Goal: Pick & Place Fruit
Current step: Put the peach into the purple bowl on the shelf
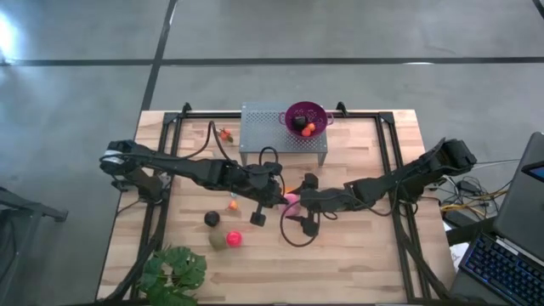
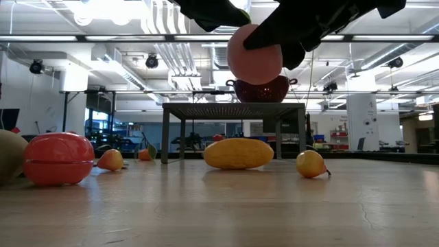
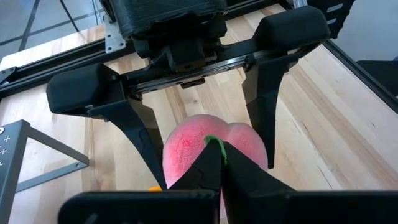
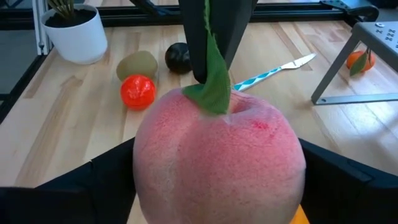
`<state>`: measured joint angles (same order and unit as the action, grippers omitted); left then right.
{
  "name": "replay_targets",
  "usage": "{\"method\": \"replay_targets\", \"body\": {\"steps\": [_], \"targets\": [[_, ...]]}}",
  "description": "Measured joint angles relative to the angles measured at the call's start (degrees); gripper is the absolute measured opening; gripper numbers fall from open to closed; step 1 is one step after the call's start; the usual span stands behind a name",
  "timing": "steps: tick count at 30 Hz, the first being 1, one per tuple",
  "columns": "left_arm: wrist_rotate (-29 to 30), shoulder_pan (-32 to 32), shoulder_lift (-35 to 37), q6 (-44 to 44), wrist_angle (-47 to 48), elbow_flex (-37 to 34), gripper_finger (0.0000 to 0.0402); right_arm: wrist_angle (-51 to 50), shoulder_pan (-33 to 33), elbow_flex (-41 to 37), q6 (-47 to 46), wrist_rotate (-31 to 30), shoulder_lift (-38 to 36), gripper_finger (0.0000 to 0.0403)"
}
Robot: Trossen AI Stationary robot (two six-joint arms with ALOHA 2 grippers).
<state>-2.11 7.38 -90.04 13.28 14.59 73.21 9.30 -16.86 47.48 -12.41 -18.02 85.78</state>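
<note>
Left pincer [image 1: 284,198], shut on the leaf of the pink peach [image 4: 219,163], holds it above the desk [image 1: 357,255] between the right pincer's [image 1: 299,204] parted fingers; purple bowl [image 1: 304,114] holds fruit.

1. Hidden behind the pink peach [image 4: 219,158]: most of the right gripper's fingers [image 4: 348,186] in the right wrist view.
2. Cut off at the low view's edge: olive-green fruit [image 2: 8,156].
3. Too small to identify: pieces inside purple bowl [image 1: 305,116].
</note>
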Motion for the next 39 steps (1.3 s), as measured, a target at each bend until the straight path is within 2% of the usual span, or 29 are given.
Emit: {"method": "replay_targets", "body": {"steps": [12, 21, 26, 34, 39], "targets": [[-0.04, 0.0, 0.0, -0.46, 0.0, -0.01, 0.0002, 0.0, 0.02, 0.0, -0.01, -0.02, -0.02, 0.0347], [-0.02, 0.02, 0.0, -0.71, -0.02, -0.02, 0.0033, 0.0, 0.01, 0.0, -0.03, -0.04, -0.04, 0.0345], [0.78, 0.02, 0.0, -2.83, -0.02, -0.02, 0.0089, 0.0, 0.04, 0.0, -0.03, -0.04, -0.04, 0.0344], [2.21, 0.02, 0.0, -5.91, -0.03, -0.02, 0.0224, 0.0, 0.04, 0.0, -0.03, -0.07, -0.04, 0.0344], [2.21, 0.02, 0.18, -5.94, 1.11, 0.3, 0.0265, -0.02, 0.02, 0.0, -0.03, -0.07, -0.07, 0.0345]]}}
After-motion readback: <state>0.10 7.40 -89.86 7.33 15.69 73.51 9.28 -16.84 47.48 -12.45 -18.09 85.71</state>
